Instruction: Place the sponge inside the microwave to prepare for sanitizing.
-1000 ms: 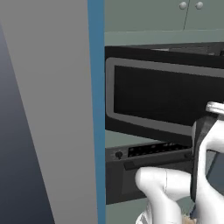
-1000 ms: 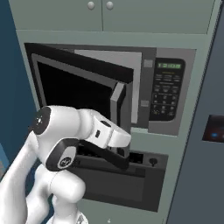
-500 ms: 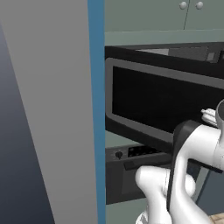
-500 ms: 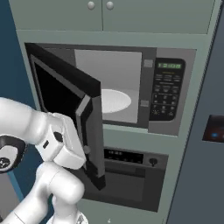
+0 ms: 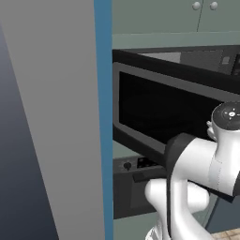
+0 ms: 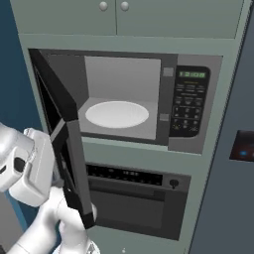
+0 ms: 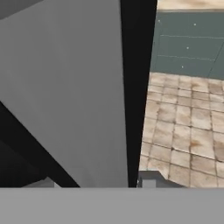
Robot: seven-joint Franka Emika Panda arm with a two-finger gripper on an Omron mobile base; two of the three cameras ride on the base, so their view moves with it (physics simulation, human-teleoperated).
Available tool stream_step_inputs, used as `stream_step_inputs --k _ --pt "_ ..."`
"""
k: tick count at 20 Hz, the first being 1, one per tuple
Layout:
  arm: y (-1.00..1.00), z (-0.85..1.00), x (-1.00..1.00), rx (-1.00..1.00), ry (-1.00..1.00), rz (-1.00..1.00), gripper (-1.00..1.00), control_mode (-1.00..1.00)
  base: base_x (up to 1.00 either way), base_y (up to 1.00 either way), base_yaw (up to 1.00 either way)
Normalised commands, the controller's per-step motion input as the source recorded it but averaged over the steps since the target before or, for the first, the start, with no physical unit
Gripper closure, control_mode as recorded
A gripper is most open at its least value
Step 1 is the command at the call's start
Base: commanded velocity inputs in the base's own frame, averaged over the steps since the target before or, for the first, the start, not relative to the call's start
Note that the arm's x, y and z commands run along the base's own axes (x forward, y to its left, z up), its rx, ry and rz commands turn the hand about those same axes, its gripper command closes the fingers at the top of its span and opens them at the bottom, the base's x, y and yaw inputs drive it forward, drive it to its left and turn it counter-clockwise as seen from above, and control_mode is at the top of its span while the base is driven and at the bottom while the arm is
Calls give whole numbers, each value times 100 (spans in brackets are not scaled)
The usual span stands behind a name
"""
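The microwave (image 6: 191, 106) stands with its cavity exposed, the white round plate (image 6: 116, 113) lying bare on its floor. Its black glass door (image 6: 64, 144) is swung far out to the left; in the left base view the door (image 5: 164, 110) spans the picture. My hand (image 6: 32, 166) sits against the door's free edge. In the hand view the dark door edge (image 7: 136, 87) runs down between the fingertips of my gripper (image 7: 96, 183), which is wide open. The sponge is out of view.
Below the microwave sits a black oven panel (image 6: 134, 196) with a knob (image 6: 173, 183). Cabinet doors (image 6: 114, 15) hang above. A tall grey wall panel (image 5: 51, 117) closes off the left. Tiled floor (image 7: 183, 127) lies beneath my hand.
The microwave door has swung from half open to wide open, uncovering the cavity and plate. My arm has moved left with the door's edge.
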Motion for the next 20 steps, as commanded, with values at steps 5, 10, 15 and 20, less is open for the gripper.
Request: stream_step_inputs --k 5,10,15,20 --pt "6 0 0 0 0 0 -100 -100 0 0 0" --pt "2 0 0 0 0 0 -100 -100 0 0 0" --pt "19 4 -10 0 0 1 -100 -100 0 0 0" --pt "5 21 -56 -2 -5 6 -100 -100 0 0 0"
